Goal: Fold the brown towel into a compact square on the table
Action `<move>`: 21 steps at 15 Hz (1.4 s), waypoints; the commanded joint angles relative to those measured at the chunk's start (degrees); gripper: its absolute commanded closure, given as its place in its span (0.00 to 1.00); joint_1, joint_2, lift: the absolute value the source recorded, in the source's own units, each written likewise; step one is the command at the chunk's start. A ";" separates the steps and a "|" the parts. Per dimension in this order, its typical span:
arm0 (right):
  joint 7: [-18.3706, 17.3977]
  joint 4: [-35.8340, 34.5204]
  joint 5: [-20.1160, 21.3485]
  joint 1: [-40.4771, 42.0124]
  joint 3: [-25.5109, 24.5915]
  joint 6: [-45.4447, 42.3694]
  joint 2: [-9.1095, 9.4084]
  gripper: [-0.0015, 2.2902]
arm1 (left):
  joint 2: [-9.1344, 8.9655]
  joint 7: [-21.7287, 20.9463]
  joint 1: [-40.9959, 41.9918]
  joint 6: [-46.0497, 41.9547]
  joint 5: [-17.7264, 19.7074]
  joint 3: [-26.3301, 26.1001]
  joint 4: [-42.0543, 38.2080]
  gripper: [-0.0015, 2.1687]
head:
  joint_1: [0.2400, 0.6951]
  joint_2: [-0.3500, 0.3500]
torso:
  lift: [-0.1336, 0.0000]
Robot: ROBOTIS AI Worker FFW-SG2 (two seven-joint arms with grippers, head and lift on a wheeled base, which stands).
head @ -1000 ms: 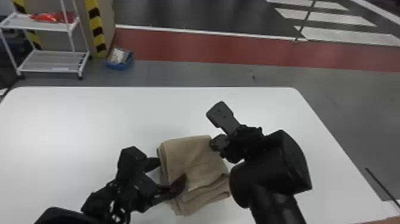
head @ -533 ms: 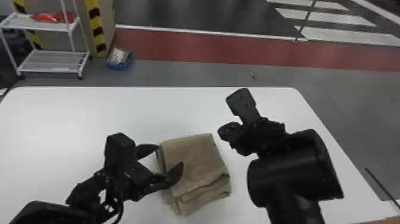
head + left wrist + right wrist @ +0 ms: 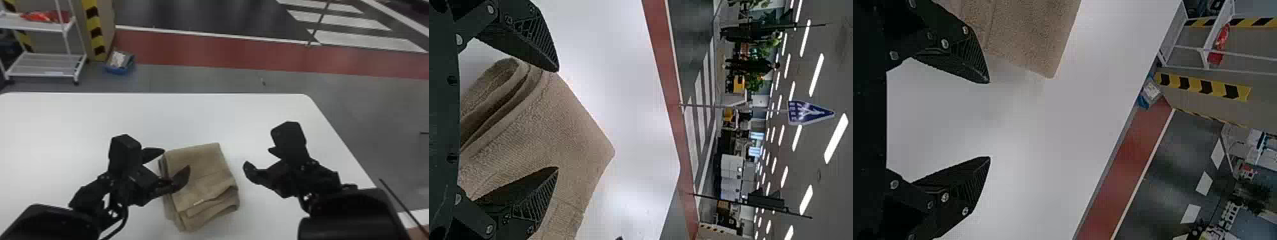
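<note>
The brown towel [image 3: 201, 175] lies folded into a small stack on the white table, layered edges at its near side. My left gripper [image 3: 172, 164] is open over the towel's left edge, one fingertip above the cloth. In the left wrist view, the spread fingers of my left gripper [image 3: 558, 120] have the towel [image 3: 564, 135] beyond and between them. My right gripper [image 3: 260, 159] stands open to the right of the towel, apart from it. In the right wrist view, bare tabletop shows between the fingers of my right gripper [image 3: 989, 120], with a towel corner [image 3: 1028, 40] beside one finger.
The white table [image 3: 79, 121] extends around the towel, its far edge and right edge both in view. Beyond it on the floor stand a white shelf rack [image 3: 48, 63] and a blue bin [image 3: 119, 63].
The right gripper has drawn away from the towel toward the right and turned, its fingers now apart. The left gripper has shifted a little left and up. The towel looks almost unchanged.
</note>
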 commanded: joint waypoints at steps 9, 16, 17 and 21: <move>2.06 -14.90 -14.58 17.13 -16.06 -4.14 0.05 0.10 | -0.31 2.14 -7.43 -10.20 1.32 0.17 13.22 0.12 | 1.00 0.00 | 0.07; 3.73 -16.39 -17.31 18.97 -17.29 -4.67 0.05 0.10 | 0.49 1.62 -10.50 -16.35 -0.97 4.48 20.26 0.12 | 1.00 0.06 | 0.07; 3.64 -16.39 -17.40 18.97 -17.29 -4.84 0.05 0.10 | 0.57 1.26 -10.42 -16.53 -0.97 4.48 20.17 0.12 | 1.00 0.07 | 0.07; 3.46 -16.39 -17.66 18.97 -17.38 -4.84 0.05 0.10 | 0.57 0.30 -8.48 -18.11 -0.53 6.15 18.59 0.12 | 1.00 0.09 | 0.07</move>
